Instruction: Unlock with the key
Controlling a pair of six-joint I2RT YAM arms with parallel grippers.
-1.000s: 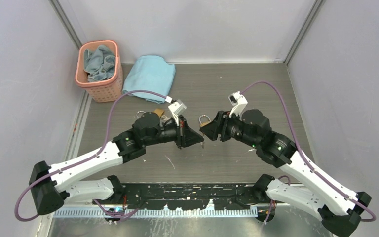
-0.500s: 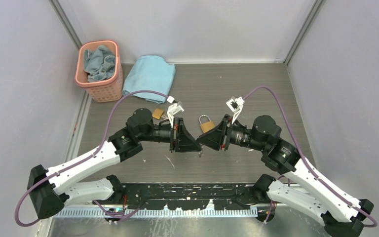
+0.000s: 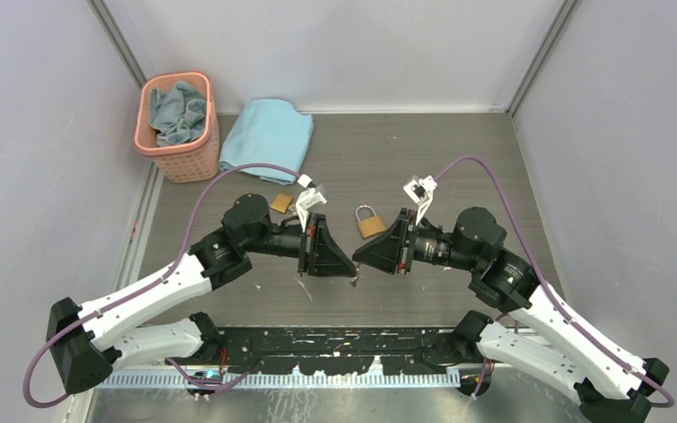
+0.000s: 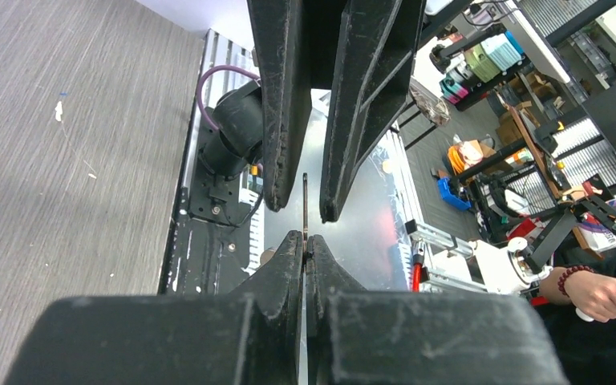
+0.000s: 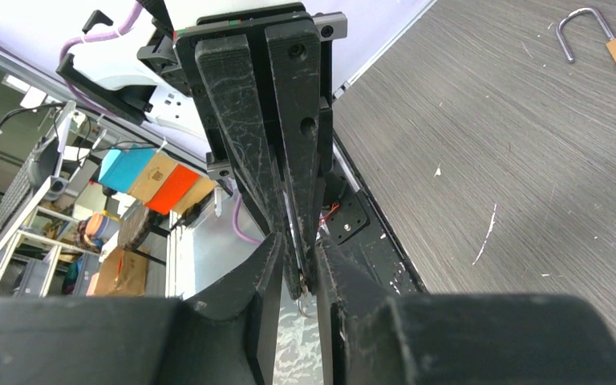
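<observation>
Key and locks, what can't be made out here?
- key: only a thin edge shows in the left wrist view; from above, the left end effector and right end effector mostly cover it.
- padlock keyhole: too small from above, cut off by the right wrist frame edge.
- brass piece: partly hidden by the left arm.

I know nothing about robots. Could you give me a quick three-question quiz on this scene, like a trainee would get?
1. True or false: the brass padlock just beyond where the arms meet is lifted off the table.
2. Which arm's fingers pinch the key? A) right B) left C) neither
3. Fill in: the pink basket holds a crumpled ____.

Key:
1. False: it lies on the table.
2. B: the left arm's fingers are shut on it, while the right arm's fingers stand open on either side of its blade.
3. cloth
</observation>
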